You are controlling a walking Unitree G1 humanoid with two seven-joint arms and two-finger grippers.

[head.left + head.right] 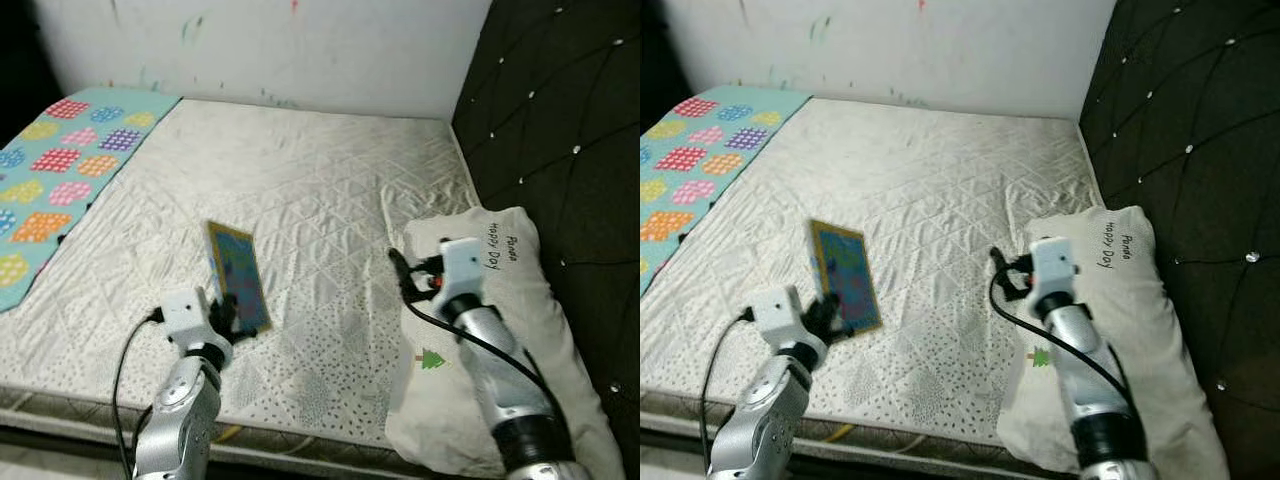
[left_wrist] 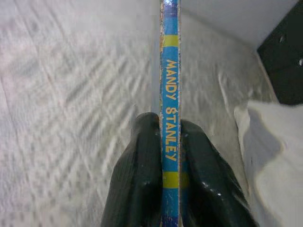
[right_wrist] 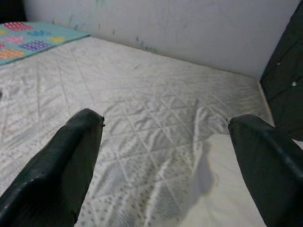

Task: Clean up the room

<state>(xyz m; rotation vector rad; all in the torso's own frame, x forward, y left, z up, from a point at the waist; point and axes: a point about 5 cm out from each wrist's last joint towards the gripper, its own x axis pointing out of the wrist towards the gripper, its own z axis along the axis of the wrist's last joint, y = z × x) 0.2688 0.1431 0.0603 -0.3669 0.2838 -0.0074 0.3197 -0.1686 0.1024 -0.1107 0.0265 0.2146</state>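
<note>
Above the near part of the quilted mattress (image 1: 320, 200), a thin book (image 1: 238, 272) is held upright, pinched by its spine in the left gripper (image 1: 226, 318). The right gripper (image 3: 165, 156) is spread wide over the white pillow (image 1: 510, 330).

You are looking at a thin children's picture book (image 1: 239, 276) with a blue, multicoloured patterned cover and yellow edging, standing up tilted above the white quilted mattress (image 1: 300, 190) near its front edge. Its blue spine (image 2: 169, 118) is carrying yellow lettering, MANDY STANLEY, and is sitting pinched at its lower end.
</note>
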